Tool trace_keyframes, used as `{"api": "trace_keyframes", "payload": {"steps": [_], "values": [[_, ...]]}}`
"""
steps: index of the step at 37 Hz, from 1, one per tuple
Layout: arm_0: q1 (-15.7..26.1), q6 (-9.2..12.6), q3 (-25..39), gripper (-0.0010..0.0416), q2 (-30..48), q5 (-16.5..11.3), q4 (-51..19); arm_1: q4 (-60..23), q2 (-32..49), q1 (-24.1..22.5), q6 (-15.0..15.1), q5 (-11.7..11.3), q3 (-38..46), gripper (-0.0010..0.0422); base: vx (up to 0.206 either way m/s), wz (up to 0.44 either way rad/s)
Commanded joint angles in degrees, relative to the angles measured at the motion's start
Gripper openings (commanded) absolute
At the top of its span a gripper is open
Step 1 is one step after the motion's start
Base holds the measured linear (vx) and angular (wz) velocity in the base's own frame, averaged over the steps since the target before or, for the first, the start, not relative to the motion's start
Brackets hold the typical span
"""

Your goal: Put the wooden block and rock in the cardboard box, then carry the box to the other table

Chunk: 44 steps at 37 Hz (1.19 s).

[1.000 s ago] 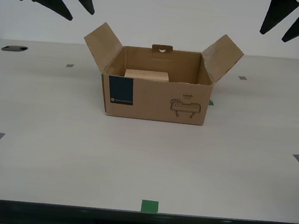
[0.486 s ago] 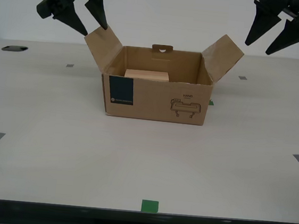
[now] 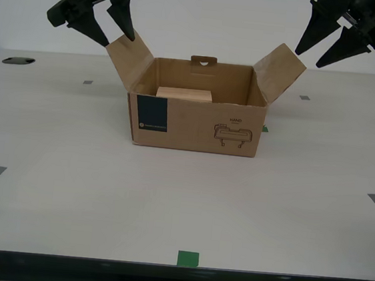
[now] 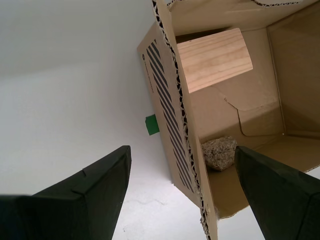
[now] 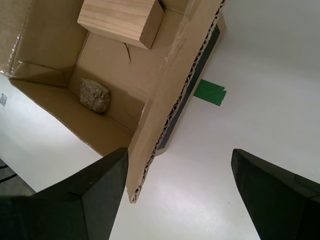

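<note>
Resting on a smooth off-white table [image 3: 68,188], the cardboard box [image 3: 196,124] sits between my two spread grippers.

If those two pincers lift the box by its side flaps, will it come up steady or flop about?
Probably floppy at first: the flaps are thin corrugated card, creased at the box wall, so they would likely bend upward before bearing load. The block sits toward one end and the rock apart from it, so the box may tilt slightly. Both could slide on the smooth floor.
</note>
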Motion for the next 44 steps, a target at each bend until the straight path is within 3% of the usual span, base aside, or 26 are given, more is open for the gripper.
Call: {"api": "trace_keyframes", "payload": {"steps": [1, 10, 15, 26, 33, 44], "values": [[0.0, 0.5, 0.1, 0.0294, 0.0, -0.4, 0.2, 0.0, 0.0, 0.0, 0.1, 0.4, 0.0, 0.0279, 0.0, 0.0], [0.0, 1.9, 0.1, 0.0326, 0.0, -1.4, 1.3, 0.2, 0.0, 0.0, 0.1, 0.4, 0.0, 0.0279, 0.0, 0.0], [0.0, 5.4, 0.1, 0.0337, 0.0, -1.9, 3.2, 0.7, 0.0, -0.1, 0.1, 0.4, 0.0, 0.0279, 0.0, 0.0], [0.0, 13.8, 0.1, 0.0344, 0.0, -7.1, 6.8, 1.1, 0.0, -0.1, 0.0, 0.4, 0.0, 0.0279, 0.0, 0.0], [0.0, 15.3, 0.0, 0.0325, 1.1, -7.1, 8.3, 1.2, 0.0, -0.1, -0.1, 0.4, 0.0, 0.0279, 0.0, 0.0], [0.2, 15.7, 0.0, 0.0315, 7.8, -7.1, 12.5, 3.5, 0.0, -0.2, -2.1, 0.4, -0.3, 0.0279, 0.0, 0.0]]}}
